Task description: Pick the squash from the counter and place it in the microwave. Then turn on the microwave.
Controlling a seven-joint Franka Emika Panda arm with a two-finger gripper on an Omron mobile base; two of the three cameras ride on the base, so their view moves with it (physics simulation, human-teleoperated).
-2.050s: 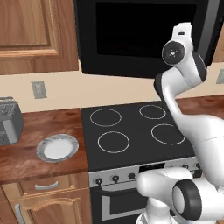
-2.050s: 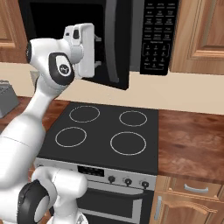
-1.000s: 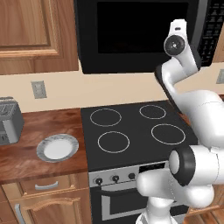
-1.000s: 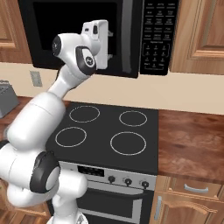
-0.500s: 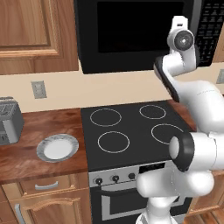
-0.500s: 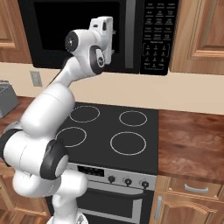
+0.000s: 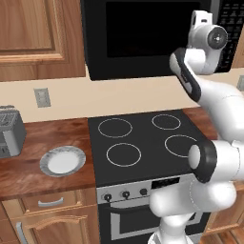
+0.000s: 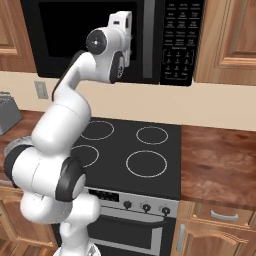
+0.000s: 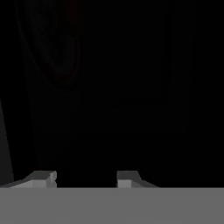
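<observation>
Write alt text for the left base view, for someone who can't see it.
A white robot arm reaches up, its hand against the right side of the black microwave above a four-ring stovetop. On the wooden counter to the left sit a round white plate and a grey toaster.

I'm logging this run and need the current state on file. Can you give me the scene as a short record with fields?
microwave: above the stovetop, door appears shut, keypad on its right side
gripper: raised at the microwave door, fingertips apart, nothing between them
stovetop: black, four rings, nothing on it
plate: on the counter left of the stovetop, nothing on it
toaster: at the counter's far left
squash: cannot tell where it is
</observation>
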